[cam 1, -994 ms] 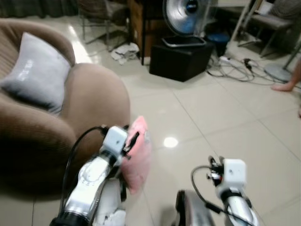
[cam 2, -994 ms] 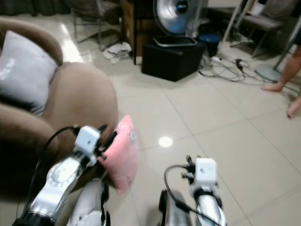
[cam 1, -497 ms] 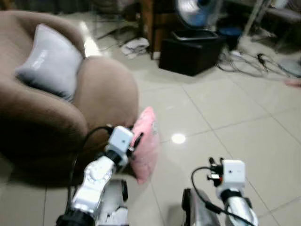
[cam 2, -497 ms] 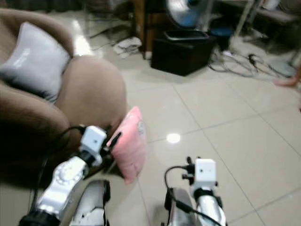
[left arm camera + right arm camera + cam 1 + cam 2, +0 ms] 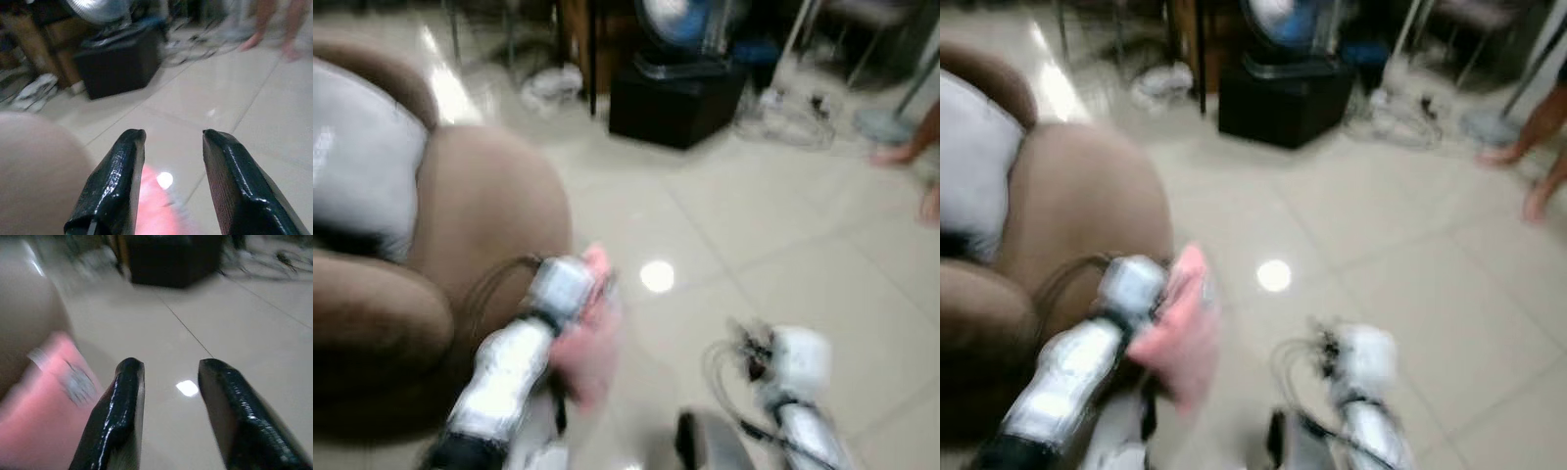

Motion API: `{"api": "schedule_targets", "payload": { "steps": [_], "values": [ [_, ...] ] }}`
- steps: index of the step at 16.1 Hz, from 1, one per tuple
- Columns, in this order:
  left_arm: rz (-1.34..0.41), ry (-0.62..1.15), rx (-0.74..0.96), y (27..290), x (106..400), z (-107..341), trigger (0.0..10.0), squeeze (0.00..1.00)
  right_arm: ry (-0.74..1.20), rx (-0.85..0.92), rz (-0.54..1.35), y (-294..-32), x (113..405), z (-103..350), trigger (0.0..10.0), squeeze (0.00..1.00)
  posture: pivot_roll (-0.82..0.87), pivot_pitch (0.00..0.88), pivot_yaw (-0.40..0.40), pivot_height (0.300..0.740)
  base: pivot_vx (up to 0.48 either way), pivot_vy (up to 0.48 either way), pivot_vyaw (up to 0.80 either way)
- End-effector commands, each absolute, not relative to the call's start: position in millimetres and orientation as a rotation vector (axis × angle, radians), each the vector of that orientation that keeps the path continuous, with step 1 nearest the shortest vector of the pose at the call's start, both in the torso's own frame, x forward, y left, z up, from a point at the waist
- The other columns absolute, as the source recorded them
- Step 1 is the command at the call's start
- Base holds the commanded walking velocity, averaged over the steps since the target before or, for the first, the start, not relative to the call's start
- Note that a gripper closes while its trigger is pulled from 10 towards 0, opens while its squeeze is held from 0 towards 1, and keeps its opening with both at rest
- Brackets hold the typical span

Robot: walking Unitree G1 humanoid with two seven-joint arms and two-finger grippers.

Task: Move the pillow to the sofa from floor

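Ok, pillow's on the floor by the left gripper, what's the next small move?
Probably move the left gripper down to the pink pillow to grasp it. The pink pillow stands on the floor beside the sofa's rounded arm, not yet over the seat where the grey cushion rests.

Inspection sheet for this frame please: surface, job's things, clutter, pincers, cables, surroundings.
Surface: pale glossy floor tiles with a lamp glare spot.
Job's things: pink pillow on the floor, not held, near the left pincer, beside the brown sofa arm; not yet on the sofa.
Clutter: white crumpled stuff on the floor by the furniture; grey cushion on the sofa.
Pincers: left pincer's fingers apart with nothing between them; right pincer open, holding nothing.
Cables: tangle of cords on the floor.
Surroundings: fan, black box, a person's bare feet; head views blurred.
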State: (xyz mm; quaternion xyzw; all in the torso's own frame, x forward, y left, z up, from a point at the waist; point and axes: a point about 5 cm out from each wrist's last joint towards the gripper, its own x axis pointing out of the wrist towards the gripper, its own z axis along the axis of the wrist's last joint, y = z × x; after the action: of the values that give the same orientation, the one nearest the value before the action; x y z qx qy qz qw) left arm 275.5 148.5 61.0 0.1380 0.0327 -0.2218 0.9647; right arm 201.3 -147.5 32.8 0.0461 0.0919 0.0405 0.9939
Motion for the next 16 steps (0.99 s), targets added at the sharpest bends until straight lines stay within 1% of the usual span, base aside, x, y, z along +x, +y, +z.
{"api": "schedule_targets", "payload": {
  "steps": [1, 6, 7, 10, 11, 12, 13, 14, 15, 16],
  "values": [
    [-0.491, 0.047, 0.259, 131, 276, 63, 10.0, 0.0, 0.204, 0.073, 0.058, -161, 193, 28, 10.0, 1.0, 0.05, 0.06, -0.039, 0.6, 0.345, 0.0, 0.0],
    [-0.48, 0.062, 0.272, 138, 271, 60, 10.0, 0.0, 0.211, 0.088, 0.14, -153, 189, 27, 10.0, 1.0, 0.05, 0.075, -0.044, 0.6, 0.326, 0.0, 0.0],
    [-0.488, 0.1, 0.27, 139, 269, 53, 10.0, 0.0, 0.234, 0.072, 0.149, -152, 188, 24, 10.0, 1.0, 0.05, 0.075, -0.044, 0.6, 0.0, 0.0, 0.0],
    [-0.503, 0.259, 0.387, 144, 266, 24, 10.0, 0.0, 0.264, 0.063, 0.195, -147, 186, 22, 10.0, 1.0, 0.05, 0.088, -0.055, 0.6, 0.0, 0.0, 0.0],
    [-0.528, 0.304, 0.378, 142, 265, 16, 10.0, 0.0, 0.317, 0.025, 0.198, -147, 186, 16, 10.0, 1.0, 0.05, 0.102, -0.062, 0.6, 0.0, 0.0, 0.0],
    [-0.575, 0.41, 0.426, 141, 262, -1, 10.0, 0.0, 0.367, -0.012, 0.239, -144, 185, 10, 10.0, 0.0, 0.04, 0.12, -0.061, 0.6, 0.0, 0.0, 0.0],
    [-0.586, 0.437, 0.45, 142, 262, -5, 10.0, 0.0, 0.378, -0.027, 0.252, -143, 184, 9, 10.0, 0.0, 0.03, 0.128, -0.061, 0.6, 0.0, 0.0, 0.0],
    [-0.567, 0.488, 0.475, 142, 267, -10, 10.0, 0.0, 0.402, -0.076, 0.27, -143, 184, 7, 10.0, 0.0, 0.02, 0.151, -0.061, 0.6, 0.0, 0.0, 0.0],
    [-0.55, 0.5, 0.476, 143, 269, -10, 10.0, 0.0, 0.4, -0.081, 0.273, -143, 183, 8, 10.0, 0.0, 0.01, 0.17, -0.061, 0.6, 0.0, 0.0, 0.0],
    [-0.472, 0.521, 0.504, 148, 276, -12, 10.0, 0.0, 0.399, -0.098, 0.275, -143, 182, 12, 10.0, 0.0, -0.01, 0.205, -0.065, 0.6, 0.0, 0.0, 0.0]
  ]
}}
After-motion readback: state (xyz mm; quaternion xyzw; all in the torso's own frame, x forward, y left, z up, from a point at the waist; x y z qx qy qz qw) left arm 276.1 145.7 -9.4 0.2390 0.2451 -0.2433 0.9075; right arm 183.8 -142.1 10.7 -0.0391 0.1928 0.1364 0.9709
